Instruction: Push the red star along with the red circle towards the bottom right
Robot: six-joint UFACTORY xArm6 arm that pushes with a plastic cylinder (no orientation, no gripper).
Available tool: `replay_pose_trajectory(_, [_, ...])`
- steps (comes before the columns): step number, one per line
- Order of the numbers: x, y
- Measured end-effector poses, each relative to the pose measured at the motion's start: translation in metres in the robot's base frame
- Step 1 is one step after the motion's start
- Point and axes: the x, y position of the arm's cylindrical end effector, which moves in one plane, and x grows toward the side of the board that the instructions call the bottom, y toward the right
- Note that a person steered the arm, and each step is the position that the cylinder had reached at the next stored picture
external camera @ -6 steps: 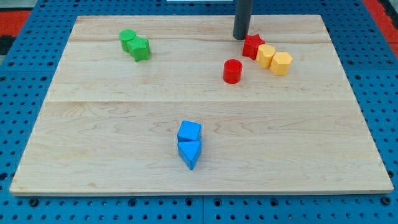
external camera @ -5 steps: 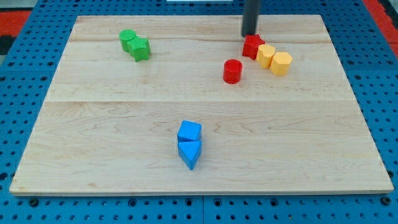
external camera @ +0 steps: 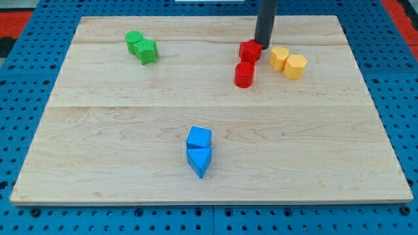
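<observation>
The red star (external camera: 250, 51) lies near the view's top, right of centre, touching or almost touching the red circle (external camera: 244, 74) just below it. My tip (external camera: 263, 44) stands against the star's upper right side. The rod rises out of the view's top.
Two yellow blocks (external camera: 288, 62) sit side by side just right of the star. Two green blocks (external camera: 142, 47) lie at the view's top left. A blue cube (external camera: 199, 138) and a blue triangle (external camera: 200, 160) sit together at the bottom centre. The wooden board (external camera: 98, 130) has edges all round.
My tip moved right, then against the red star. The star slid left and down, away from the yellow blocks and up to the red circle.
</observation>
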Motion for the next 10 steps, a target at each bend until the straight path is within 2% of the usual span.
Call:
replay_pose_trajectory(2, [-0.008,0.002])
replay_pose_trajectory(3, [-0.028,0.003])
replay_pose_trajectory(5, [-0.01,-0.024])
replay_pose_trajectory(7, [0.021,0.001])
replay_pose_trajectory(8, [0.031,-0.023])
replay_pose_trajectory(10, [0.032,-0.035])
